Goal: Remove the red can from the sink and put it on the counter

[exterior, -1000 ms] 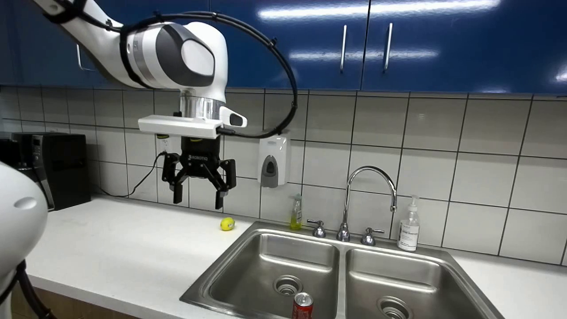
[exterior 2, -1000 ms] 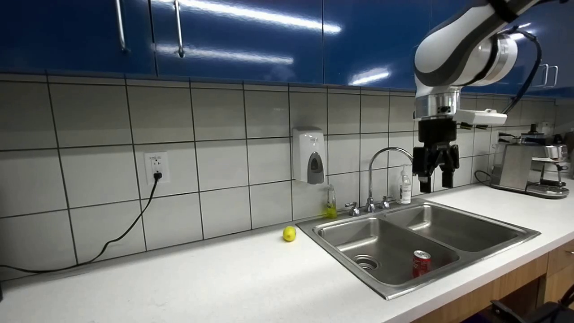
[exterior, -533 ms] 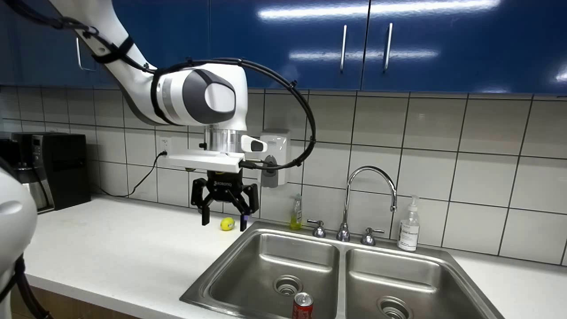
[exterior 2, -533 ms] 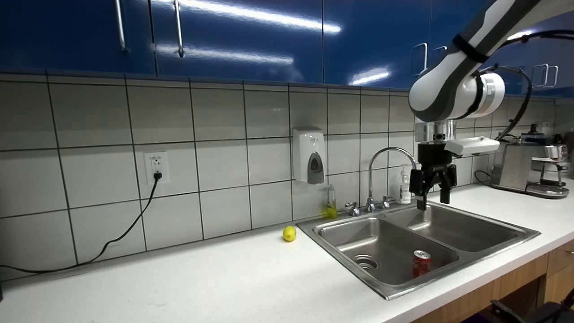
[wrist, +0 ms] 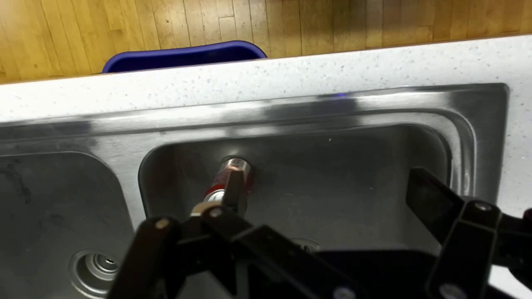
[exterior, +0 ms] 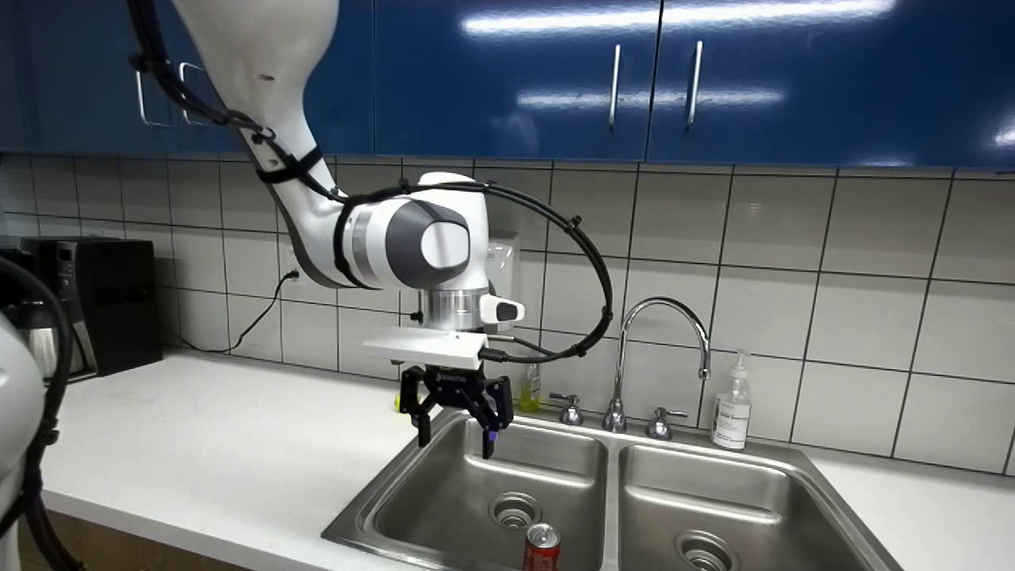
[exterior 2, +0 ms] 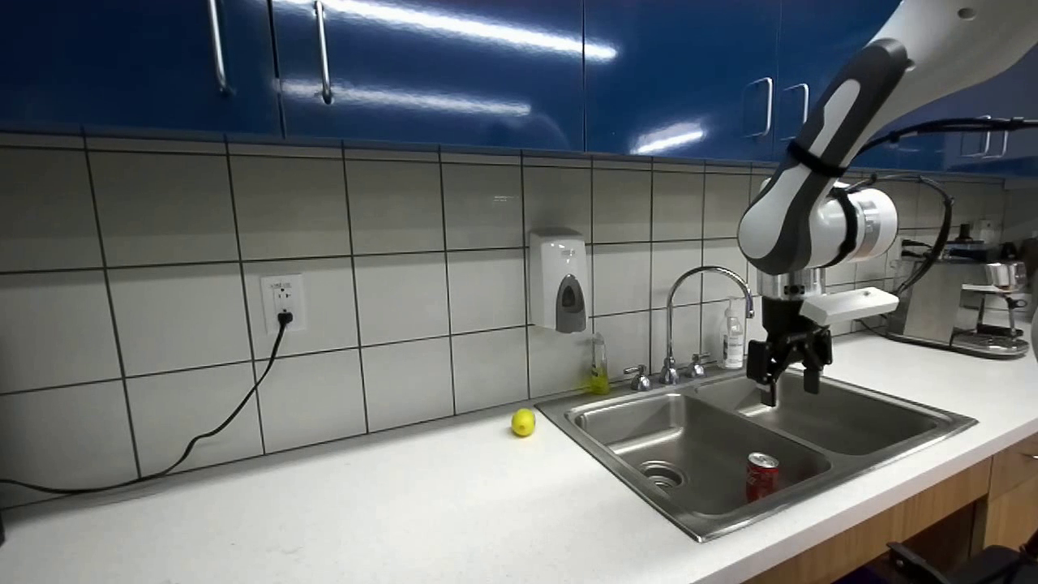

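White and grey shell sections form the arm [exterior: 404,242], which slopes down from above, turns at the wrist and directs the black fingers [exterior: 424,431] vertically downward. The fingers are released, spread wide apart and suspended over the sink [exterior: 612,492]. The red can [exterior 2: 761,480] stands upright inside the sink, in the left-hand basin [exterior: 452,507] as seen in both exterior views, close to the basin wall nearest the front edge of the worktop [exterior: 198,444]. It is cylindrical, with a silver metal top; the fingers are above it and apart from it. The sink is smooth steel, with two round-cornered basins, each fitted with a round drain [exterior: 515,511]. The worktop is white and flat, with grey speckles visible in the wrist view. A rounded yellow object [exterior 2: 523,422] lies near the rear edge. A curved chrome faucet [exterior 2: 670,332] rises behind the basins.
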You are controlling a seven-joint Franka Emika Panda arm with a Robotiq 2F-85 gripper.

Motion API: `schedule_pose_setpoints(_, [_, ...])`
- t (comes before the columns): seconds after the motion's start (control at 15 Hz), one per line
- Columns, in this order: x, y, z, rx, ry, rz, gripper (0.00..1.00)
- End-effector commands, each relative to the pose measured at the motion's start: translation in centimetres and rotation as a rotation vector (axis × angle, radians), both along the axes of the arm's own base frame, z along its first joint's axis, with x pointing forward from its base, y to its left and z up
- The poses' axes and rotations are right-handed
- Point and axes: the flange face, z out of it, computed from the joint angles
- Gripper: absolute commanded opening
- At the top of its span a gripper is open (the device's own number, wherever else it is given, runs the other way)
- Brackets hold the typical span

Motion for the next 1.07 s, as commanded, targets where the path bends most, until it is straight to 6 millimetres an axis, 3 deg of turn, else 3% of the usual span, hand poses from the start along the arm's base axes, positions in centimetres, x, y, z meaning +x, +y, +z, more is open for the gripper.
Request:
schedule_pose_setpoints(0.0, [2.2, -2.4, -2.8, -0.031, 0.015, -0.037, 1.0])
schedule_pose_setpoints(0.47, [5.4, -5.1, -7.0, -0.049, 0.046, -0.053, 1.0])
schedule_pose_setpoints(1.0, [7.6, -6.7, -11.2, -0.042, 0.094, -0.064, 1.0])
